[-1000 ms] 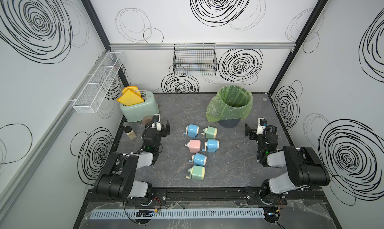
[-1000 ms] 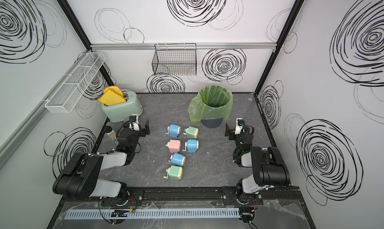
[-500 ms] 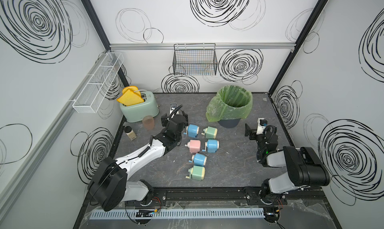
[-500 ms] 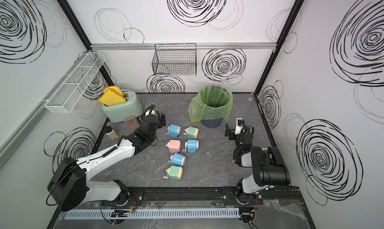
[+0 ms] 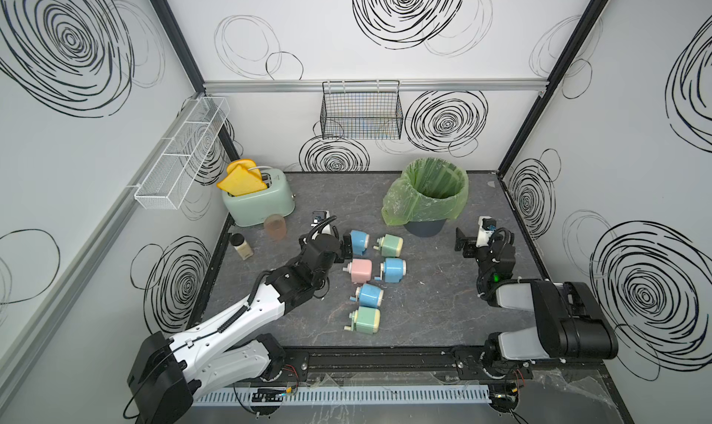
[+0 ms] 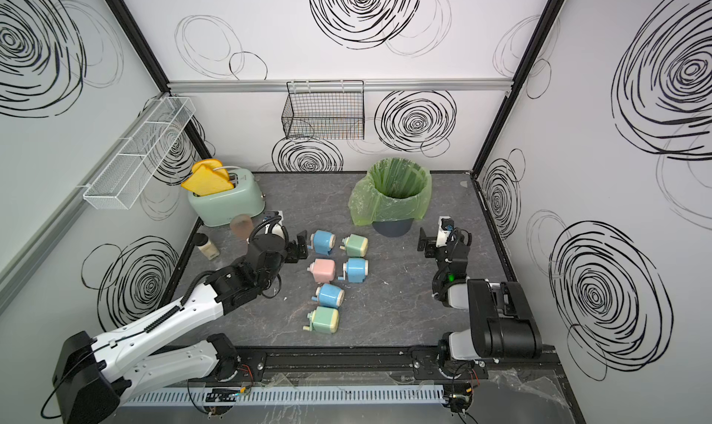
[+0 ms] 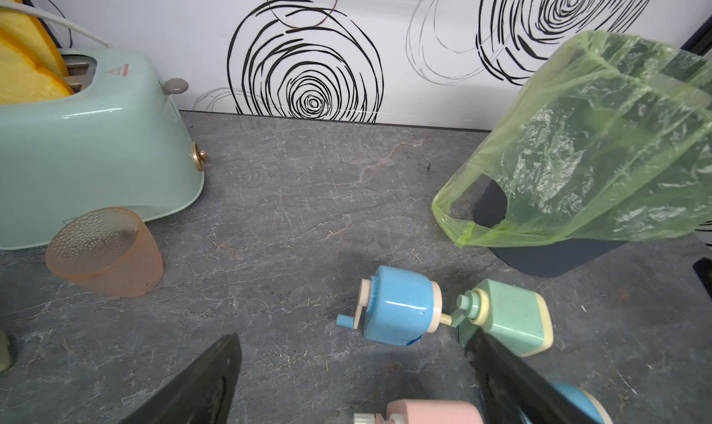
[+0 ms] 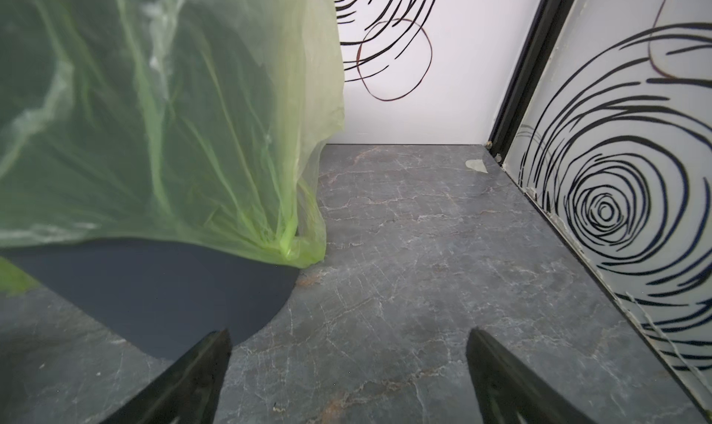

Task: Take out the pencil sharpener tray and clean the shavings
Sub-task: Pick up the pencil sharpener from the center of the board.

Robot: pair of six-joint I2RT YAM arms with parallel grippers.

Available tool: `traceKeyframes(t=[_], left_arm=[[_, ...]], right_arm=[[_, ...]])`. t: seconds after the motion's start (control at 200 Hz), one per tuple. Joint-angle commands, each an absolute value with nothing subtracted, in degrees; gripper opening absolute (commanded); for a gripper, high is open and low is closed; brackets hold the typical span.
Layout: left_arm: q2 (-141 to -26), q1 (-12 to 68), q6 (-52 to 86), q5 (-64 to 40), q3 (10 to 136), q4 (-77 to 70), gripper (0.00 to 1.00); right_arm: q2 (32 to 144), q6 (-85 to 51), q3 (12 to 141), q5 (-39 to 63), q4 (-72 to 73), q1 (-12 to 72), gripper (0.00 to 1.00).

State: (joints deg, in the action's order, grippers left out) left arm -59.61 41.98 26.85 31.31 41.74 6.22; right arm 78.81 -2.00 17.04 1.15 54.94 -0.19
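Your left arm has swung in from the side. The left gripper, wide and empty, now sits just beside the rear blue sharpener. It lies crosswise, crank toward the toaster. The right gripper stays wide, unmoved. Bare table lies toward the bin.

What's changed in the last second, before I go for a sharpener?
The left arm swung out from its folded rest pose toward the sharpeners. The left gripper is now open just short of the blue sharpener nearest the back wall, and it holds nothing. Nothing was grasped or released. Unchanged: the right gripper, open near the bin; all six sharpeners; the toaster; the cup.
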Motion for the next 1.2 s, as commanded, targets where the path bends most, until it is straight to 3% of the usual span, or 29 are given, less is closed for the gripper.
traceKeyframes(t=[0.0,0.095,0.475,0.63,0.89,1.191], left_arm=[[-60.3,42.1,29.1,29.0,41.8,5.6,0.97],[-61.5,42.1,29.2,26.5,42.5,5.1,0.97],[-62.6,41.4,28.6,12.3,42.3,0.0,0.97],[-62.0,40.9,29.2,9.1,41.4,0.2,0.97],[-58.5,38.9,28.8,6.6,40.7,3.2,0.97],[-55.3,35.9,28.9,3.6,38.4,2.6,0.97]], right_arm=[[73.1,-6.6,22.6,-4.2,36.2,1.8,0.99],[66.7,-8.1,24.6,-9.8,24.8,6.1,0.99],[50.0,-8.6,16.4,15.3,21.4,18.3,0.99],[56.5,-4.8,17.6,23.2,25.3,24.7,0.99],[67.3,-0.3,21.4,31.1,25.0,27.3,0.98],[74.0,4.3,25.3,27.5,22.0,30.1,0.99]])
